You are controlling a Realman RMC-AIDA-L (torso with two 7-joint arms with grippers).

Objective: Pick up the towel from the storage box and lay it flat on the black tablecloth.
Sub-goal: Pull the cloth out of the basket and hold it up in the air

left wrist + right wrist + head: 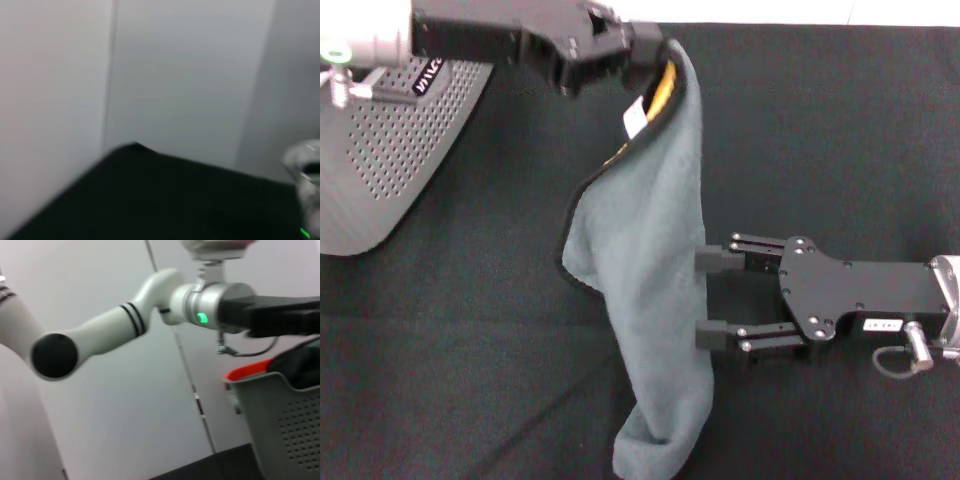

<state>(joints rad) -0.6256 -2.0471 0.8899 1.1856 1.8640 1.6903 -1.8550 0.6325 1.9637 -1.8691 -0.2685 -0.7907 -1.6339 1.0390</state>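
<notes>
In the head view my left gripper (653, 62) is shut on the top corner of the towel (645, 270) and holds it up over the black tablecloth (840, 130). The towel hangs in a long fold, grey side out. A strip of yellow and the small white tag (635, 120) show near the top. Its lower end reaches the bottom edge of the view. My right gripper (706, 298) is open, with its fingertips (718, 258) at the towel's right edge about halfway down. The storage box (390, 150) stands at the far left, apart from the towel.
The right wrist view shows my left arm (125, 325) reaching across above the storage box (280, 415), which has something orange-red at its rim. The left wrist view shows a pale wall and the tablecloth (175, 200).
</notes>
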